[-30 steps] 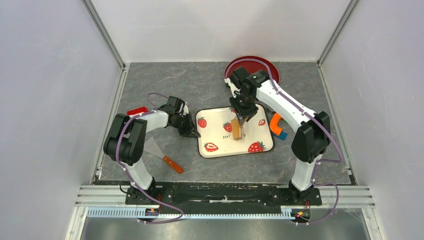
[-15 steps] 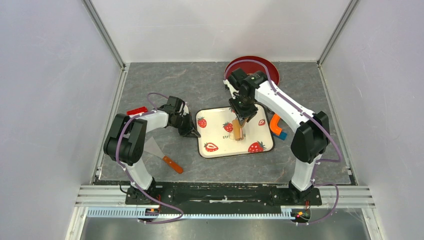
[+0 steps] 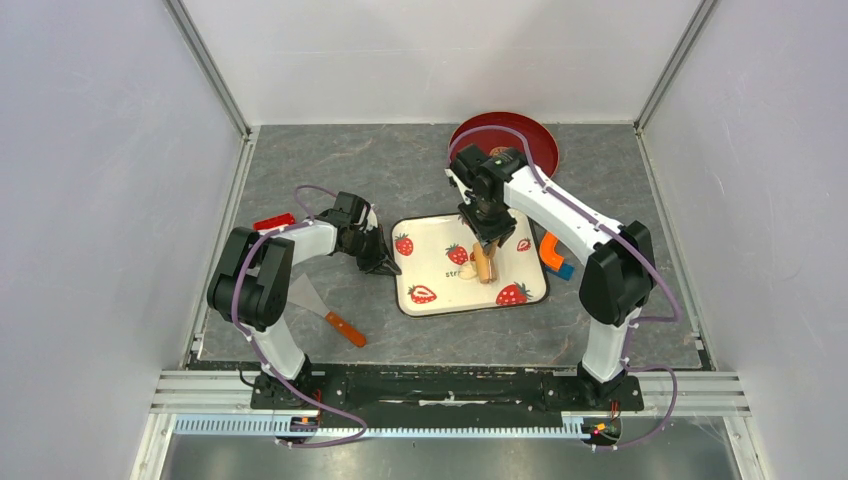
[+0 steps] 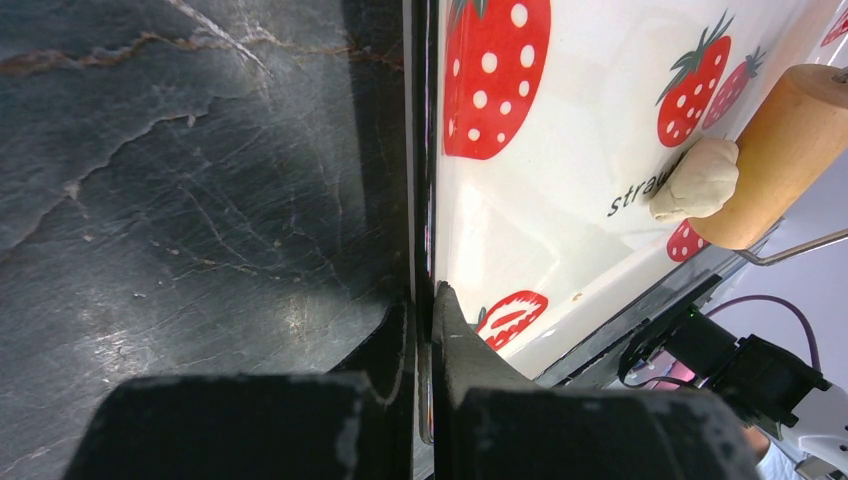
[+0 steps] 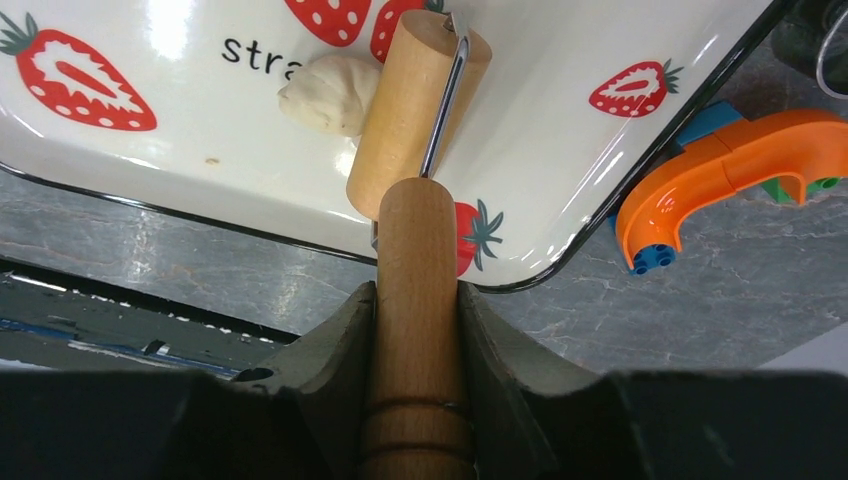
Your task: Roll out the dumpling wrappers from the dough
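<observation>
Grey marbled table (image 3: 330,170) between pale walls (image 3: 100,200), strawberry tray (image 3: 428,265) at its middle. On the tray's left rim the left gripper (image 4: 423,305) pinches tight; the right gripper (image 5: 415,295) clamps a wooden roller (image 5: 410,120), drum touching the dough lump (image 5: 325,93) mid-tray.

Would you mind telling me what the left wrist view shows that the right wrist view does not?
Only the left wrist: the left gripper shut on the rim of the strawberry tray. Only the right wrist: the right gripper closed on the rolling pin by its handle, and an orange curved block beside the tray. Both: the dough lump lying against the pin's roller on the tray.
</observation>
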{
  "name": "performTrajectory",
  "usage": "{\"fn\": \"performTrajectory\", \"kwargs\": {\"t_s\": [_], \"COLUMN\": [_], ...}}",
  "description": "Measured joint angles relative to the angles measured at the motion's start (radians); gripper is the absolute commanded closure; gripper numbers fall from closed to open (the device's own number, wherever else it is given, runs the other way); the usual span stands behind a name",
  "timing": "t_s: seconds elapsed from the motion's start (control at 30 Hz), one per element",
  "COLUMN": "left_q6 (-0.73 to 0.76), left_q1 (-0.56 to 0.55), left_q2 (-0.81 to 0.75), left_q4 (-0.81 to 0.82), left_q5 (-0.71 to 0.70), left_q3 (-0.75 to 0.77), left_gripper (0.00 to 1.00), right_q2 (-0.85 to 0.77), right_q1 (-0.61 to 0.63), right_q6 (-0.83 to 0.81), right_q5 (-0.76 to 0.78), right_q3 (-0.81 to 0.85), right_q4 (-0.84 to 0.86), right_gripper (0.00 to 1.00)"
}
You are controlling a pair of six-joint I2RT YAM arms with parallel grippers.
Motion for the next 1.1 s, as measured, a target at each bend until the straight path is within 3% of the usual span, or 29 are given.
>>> {"fn": "performTrajectory", "kwargs": {"t_s": [0.33,1.1], "left_q6": [0.000,0.000], "left_q1": [-0.001,-0.001], "left_q2": [0.001,0.002], "left_q4": [-0.003,-0.006], "left_q5": [-0.001,-0.002], "left_q3": [0.003,0.004], "left_gripper": [0.98,0.98], "right_q2": [0.002,-0.023], "right_q1": [0.016,0.016], "right_q6": [0.032,0.050], "right_q5": [0.055,0.060], "right_q3": [0.087,0.120], "right_q4": [0.000,0.008], "right_gripper": [1.00,1.00]}}
